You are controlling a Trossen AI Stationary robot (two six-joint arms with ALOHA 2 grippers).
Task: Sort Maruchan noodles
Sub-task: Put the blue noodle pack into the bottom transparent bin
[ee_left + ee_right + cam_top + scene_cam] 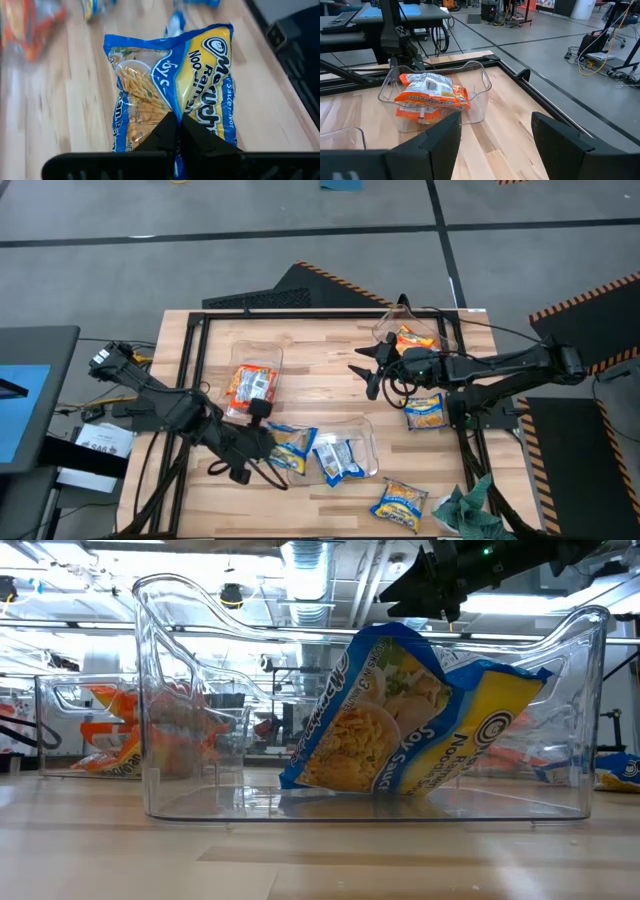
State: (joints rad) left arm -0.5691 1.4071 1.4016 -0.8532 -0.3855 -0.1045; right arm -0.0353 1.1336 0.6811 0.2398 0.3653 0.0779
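My left gripper [268,438] [176,125] is shut on a blue-and-yellow noodle packet [293,450] [170,75] at the left end of the near clear tub [368,442]. That tub holds one other blue-and-yellow packet [335,460] [400,720], leaning on its floor. My right gripper [368,372] [495,145] is open and touches nothing, above the table between the tubs. Orange packets [250,387] [430,95] lie in the left tub [275,352]. Another orange packet [415,340] lies in the far right tub [450,320]. Two blue-and-yellow packets [425,412] [400,502] lie loose on the table. My left gripper pinches the blue-and-yellow packet between its two fingers [162,132] at the middle of one short edge [172,107]. The fingers lie along the packet, which stretches away from them and is creased down its middle. Whether its far end rests on the tub cannot be told.
A teal-green cloth [470,505] lies at the table's near right corner. Black rails frame the wooden table [330,395]. Cables run beside both arms. Bare wood shows between the three tubs and along the near edge.
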